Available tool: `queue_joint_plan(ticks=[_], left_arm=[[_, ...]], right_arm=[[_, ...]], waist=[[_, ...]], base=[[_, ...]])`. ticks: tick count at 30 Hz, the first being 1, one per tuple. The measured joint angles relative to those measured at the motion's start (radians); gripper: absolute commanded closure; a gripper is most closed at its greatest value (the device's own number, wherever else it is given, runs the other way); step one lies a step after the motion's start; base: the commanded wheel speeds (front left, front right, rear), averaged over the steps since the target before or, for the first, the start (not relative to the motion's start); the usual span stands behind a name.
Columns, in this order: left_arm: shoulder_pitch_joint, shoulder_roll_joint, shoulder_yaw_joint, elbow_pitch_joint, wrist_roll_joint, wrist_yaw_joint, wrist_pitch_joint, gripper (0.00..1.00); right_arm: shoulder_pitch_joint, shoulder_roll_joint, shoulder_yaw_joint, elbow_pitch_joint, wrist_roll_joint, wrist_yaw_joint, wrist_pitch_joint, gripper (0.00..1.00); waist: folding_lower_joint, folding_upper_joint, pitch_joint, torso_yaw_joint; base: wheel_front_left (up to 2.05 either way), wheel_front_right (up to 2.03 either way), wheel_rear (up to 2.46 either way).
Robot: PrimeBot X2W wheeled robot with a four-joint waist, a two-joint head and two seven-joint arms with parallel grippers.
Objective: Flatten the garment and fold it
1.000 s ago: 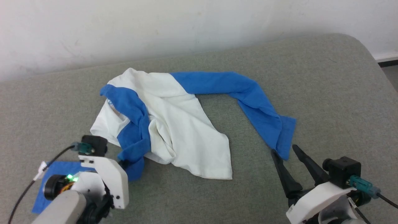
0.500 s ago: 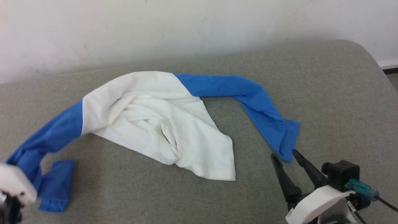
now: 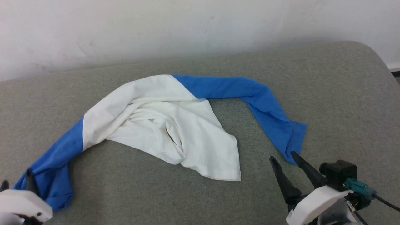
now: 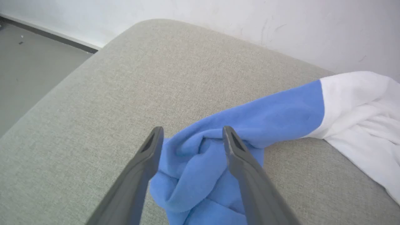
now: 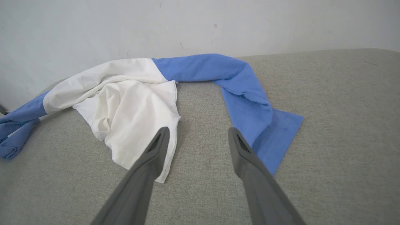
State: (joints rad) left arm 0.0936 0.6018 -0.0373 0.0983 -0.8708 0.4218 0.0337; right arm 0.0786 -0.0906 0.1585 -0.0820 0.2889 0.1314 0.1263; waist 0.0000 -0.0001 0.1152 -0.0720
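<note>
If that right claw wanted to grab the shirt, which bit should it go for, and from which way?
Likely the cuff end of the blue sleeve of the garment, the part nearest the open right gripper. That end lies flat on the cushion with its free corner toward the gripper, so coming in low from the near side should catch the edge.

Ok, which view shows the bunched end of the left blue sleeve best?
The left wrist view: the sleeve end lies crumpled, close up, between the fingers of the open left gripper. The head view shows it small at the lower left edge; the right wrist view, distant at its left edge.
</note>
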Motion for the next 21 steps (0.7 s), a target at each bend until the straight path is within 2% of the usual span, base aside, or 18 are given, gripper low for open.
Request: queue_joint_plan(ticks=[4,8,11,14,17,21], left_arm=[[-0.03,-0.016,-0.062,-0.068,0.087,-0.009,-0.086,0.0],[-0.055,-0.033,-0.156,-0.174,0.158,-0.006,-0.084,0.0],[-0.108,-0.033,-0.253,-0.226,0.194,-0.019,-0.007,0.0],[-0.188,-0.048,-0.345,-0.217,0.203,-0.059,0.095,0.0],[-0.28,-0.07,-0.411,-0.151,0.201,-0.1,0.195,0.0],[-0.393,-0.09,-0.451,0.009,0.183,-0.145,0.297,0.0]], right_arm=[[-0.009,-0.005,0.001,-0.002,0.0,0.0,0.005,0.0],[-0.008,-0.005,0.002,-0.015,0.0,0.0,0.013,0.0],[-0.007,-0.005,0.002,-0.031,0.0,0.0,0.016,0.0],[-0.009,-0.005,0.01,-0.041,0.0,0.0,0.023,0.0],[-0.015,-0.005,0.016,-0.05,0.0,0.0,0.022,0.0],[-0.027,-0.004,0.021,-0.049,0.0,0.0,0.021,0.0]], waist=[[0.0,0.0,-0.012,0.012],[-0.0001,0.0,-0.026,0.018],[-0.0001,0.0,-0.028,0.019],[0.0,0.0,-0.022,0.013],[0.0,0.0,-0.007,0.002],[0.0001,0.0,0.017,-0.02]], base=[[0.0,0.0,0.0],[0.0,0.0,0.0],[0.0,0.0,0.0],[0.0,0.0,0.0],[0.0,0.0,0.0],[0.0,0.0,0.0]])
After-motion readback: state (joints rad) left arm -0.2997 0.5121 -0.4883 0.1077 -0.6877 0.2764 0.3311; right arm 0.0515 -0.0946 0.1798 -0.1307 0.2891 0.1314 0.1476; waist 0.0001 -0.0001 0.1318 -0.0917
